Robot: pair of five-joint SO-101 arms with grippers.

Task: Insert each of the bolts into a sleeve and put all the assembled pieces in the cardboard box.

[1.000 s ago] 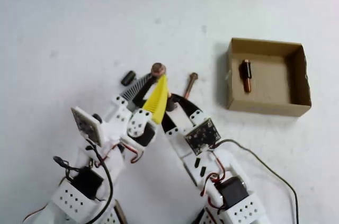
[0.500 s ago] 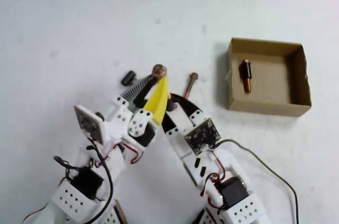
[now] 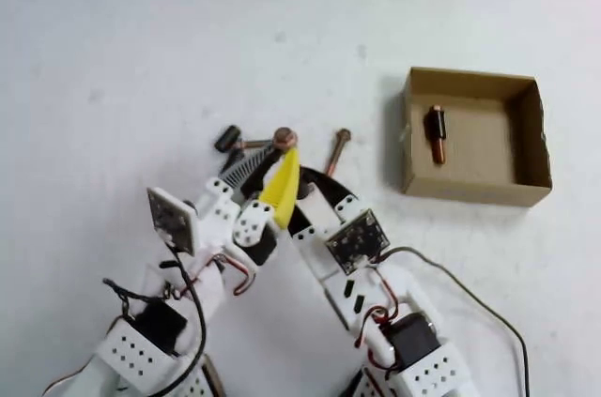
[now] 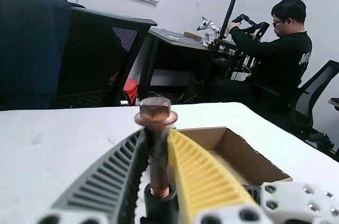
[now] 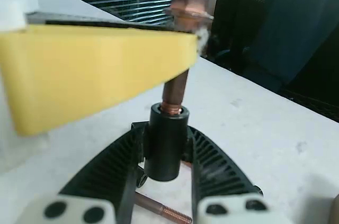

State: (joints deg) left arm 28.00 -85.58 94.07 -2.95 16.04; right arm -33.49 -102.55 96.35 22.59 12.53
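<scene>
My left gripper (image 4: 156, 155), with one grey and one yellow finger, is shut on a copper bolt (image 4: 157, 144) held upright, its hex head (image 3: 284, 139) on top. The bolt's lower end sits in the mouth of a black sleeve (image 5: 166, 142), which my right gripper (image 5: 165, 152) is shut on from below. Both grippers meet near the table's middle (image 3: 282, 176). On the table lie another black sleeve (image 3: 226, 139), a bolt beside it (image 3: 250, 144) and one more bolt (image 3: 335, 151). The cardboard box (image 3: 470, 190) at the right holds one assembled piece (image 3: 437, 133).
The white table (image 3: 141, 68) is bare to the left and far side. A loose bolt (image 5: 159, 208) lies under my right gripper. Chairs, desks and a seated person are in the room beyond the table.
My left arm has shifted slightly nearer and to the right, carrying the bolt with it. The right arm has stayed still.
</scene>
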